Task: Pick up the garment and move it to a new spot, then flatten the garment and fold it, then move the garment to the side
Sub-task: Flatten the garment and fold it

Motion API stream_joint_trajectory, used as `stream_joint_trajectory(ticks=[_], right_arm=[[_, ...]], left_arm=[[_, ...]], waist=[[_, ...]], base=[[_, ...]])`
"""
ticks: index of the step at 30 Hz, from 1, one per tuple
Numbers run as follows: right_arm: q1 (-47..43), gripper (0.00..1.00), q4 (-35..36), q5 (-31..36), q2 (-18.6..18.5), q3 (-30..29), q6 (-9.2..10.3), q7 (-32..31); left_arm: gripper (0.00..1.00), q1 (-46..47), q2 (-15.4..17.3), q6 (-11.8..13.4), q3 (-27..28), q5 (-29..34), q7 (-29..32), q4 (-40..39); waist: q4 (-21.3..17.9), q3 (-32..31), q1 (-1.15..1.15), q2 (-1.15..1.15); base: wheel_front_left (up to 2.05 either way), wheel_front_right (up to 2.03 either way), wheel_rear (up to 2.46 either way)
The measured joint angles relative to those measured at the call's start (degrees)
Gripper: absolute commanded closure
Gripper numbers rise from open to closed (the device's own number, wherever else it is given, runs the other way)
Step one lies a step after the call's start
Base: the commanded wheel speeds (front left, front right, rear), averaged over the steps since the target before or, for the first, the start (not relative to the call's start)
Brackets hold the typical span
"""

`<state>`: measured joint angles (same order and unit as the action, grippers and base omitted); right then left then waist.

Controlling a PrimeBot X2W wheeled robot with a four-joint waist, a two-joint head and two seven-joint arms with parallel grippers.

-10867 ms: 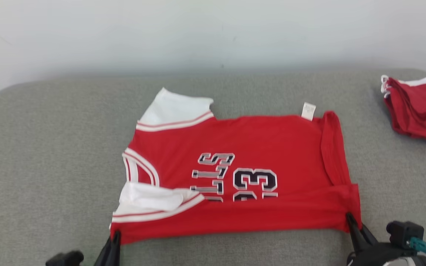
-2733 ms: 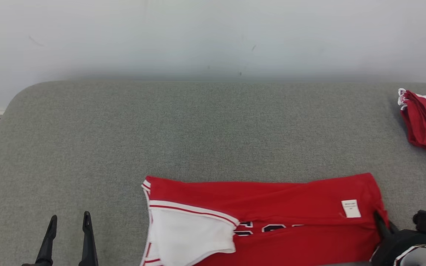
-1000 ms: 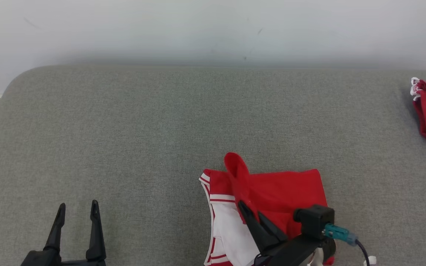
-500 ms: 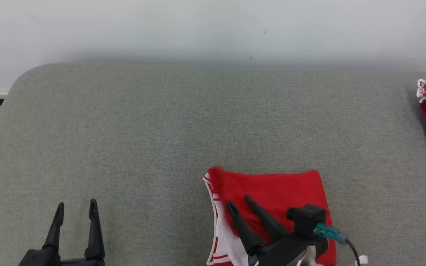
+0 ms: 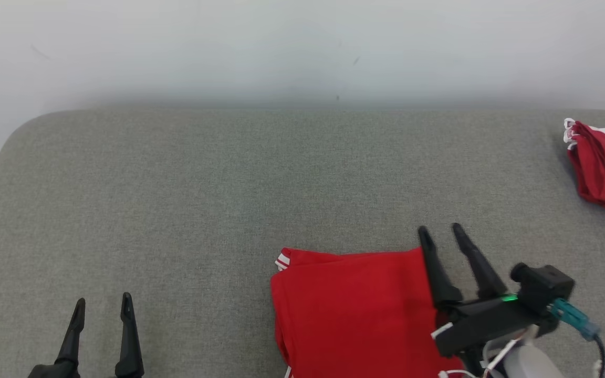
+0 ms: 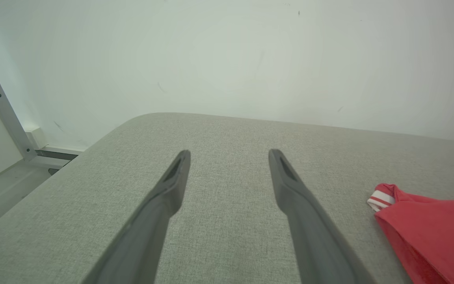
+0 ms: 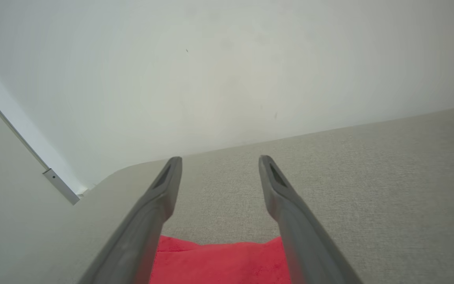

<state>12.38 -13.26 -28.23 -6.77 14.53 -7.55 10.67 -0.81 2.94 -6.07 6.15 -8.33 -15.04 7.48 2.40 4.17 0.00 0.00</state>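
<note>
A: Where's the garment (image 5: pixel 355 315)?
B: Folded into a red block at the near edge of the grey worktop (image 5: pixel 202 184), right of centre, with white-striped trim showing at its far-left corner
A: And the right gripper (image 5: pixel 439 228)?
B: At the fold's far-right corner, jaws apart with nothing between them
A: The left gripper (image 5: pixel 103 298)?
B: Well apart at the lower left, jaws spread over bare fabric; a second red bundle (image 5: pixel 602 168) lies at the far right

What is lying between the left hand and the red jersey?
Nothing: the stretch from the left hand to the jersey is bare grey cushion, as the head view shows.
</note>
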Motion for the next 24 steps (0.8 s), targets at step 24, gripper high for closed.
stream_joint_trajectory(ticks=[24], right_arm=[[-12.88, 0.00, 3.70, 8.01, 0.77, -9.91, 0.00, 4.09]], left_arm=[[0.00, -3.19, 0.00, -0.47, 0.91, 3.34, 0.00, -1.91]], waist=[[-3.38, -4.45, 0.00, 0.00]], base=[[0.00, 0.00, 0.00]])
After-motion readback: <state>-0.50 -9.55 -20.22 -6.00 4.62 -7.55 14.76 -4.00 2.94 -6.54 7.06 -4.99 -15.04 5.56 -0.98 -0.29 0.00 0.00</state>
